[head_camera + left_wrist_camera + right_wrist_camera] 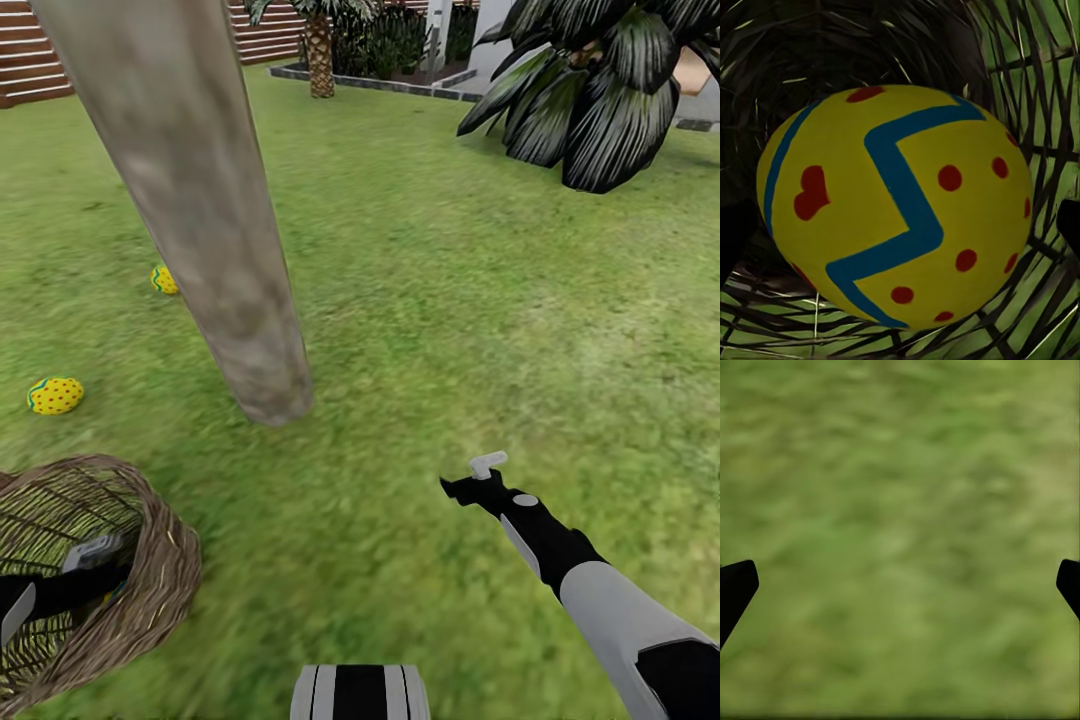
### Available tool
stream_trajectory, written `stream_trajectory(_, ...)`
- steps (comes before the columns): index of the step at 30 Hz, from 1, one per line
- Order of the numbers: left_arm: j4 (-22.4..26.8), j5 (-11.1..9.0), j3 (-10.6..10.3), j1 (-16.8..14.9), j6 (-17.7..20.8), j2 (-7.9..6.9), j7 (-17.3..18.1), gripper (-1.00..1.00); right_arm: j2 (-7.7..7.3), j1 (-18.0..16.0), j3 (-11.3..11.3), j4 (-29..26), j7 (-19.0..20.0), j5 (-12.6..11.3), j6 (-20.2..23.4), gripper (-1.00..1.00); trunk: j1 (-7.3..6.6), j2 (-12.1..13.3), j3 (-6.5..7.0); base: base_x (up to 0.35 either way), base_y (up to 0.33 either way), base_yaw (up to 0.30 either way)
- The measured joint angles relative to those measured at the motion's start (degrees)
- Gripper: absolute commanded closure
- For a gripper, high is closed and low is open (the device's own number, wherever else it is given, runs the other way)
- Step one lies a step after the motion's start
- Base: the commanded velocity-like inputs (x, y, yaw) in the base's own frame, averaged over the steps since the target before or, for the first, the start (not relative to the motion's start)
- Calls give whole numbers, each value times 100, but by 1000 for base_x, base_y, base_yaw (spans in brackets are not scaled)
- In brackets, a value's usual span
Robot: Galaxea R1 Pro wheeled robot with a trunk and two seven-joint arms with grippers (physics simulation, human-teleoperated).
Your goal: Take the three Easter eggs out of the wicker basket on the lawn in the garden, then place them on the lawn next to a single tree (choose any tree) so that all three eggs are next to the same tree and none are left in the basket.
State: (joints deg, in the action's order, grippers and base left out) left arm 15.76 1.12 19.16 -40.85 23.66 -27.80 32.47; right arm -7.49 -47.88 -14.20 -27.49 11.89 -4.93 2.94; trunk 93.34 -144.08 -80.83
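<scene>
Left arm inside basket at last egg; right arm idle over grass

Left gripper (900, 225) stood inside the wicker basket (160, 570), fingers wide either side of one Easter egg (896, 206), grip unclear; right gripper (900, 577) hung spread and empty over the lawn (450, 330); two eggs (55, 395) (163, 279) lay on grass near the tree (215, 250)

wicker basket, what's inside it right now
One Easter egg, yellow with red dots and a blue zigzag, lies inside the wicker basket, with the left arm reaching in. The egg covers the basket floor beneath it.
</scene>
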Motion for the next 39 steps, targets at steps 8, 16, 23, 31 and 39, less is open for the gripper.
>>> stream_trajectory(8, 0, 0, 0, -1, -3, -9, 0, -100, 0, 0, 0, 0, -3, 3, 0, -100, 21, -11, -177, 0, 0, 0)
stream_trajectory(16, -8, -1, -6, 0, -9, 7, 0, -100, 0, 0, -7, -28, 19, 0, -6, -100, 20, -11, -178, 0, 0, 0)
stream_trajectory(23, -9, -8, -8, 0, -10, 36, -8, -100, 2, 0, 2, -80, 5, 0, -4, -100, 20, -11, -178, 0, 0, 0)
stream_trajectory(31, -11, -8, -8, 0, -10, 39, -9, -100, 0, 0, 9, -97, 14, 0, 0, -100, 20, -11, -178, 0, 0, 0)
stream_trajectory(39, -17, -9, -8, 0, -17, 42, -7, -100, 0, 0, 1, -97, 15, 0, 0, -100, 20, -11, -178, 0, 0, 0)
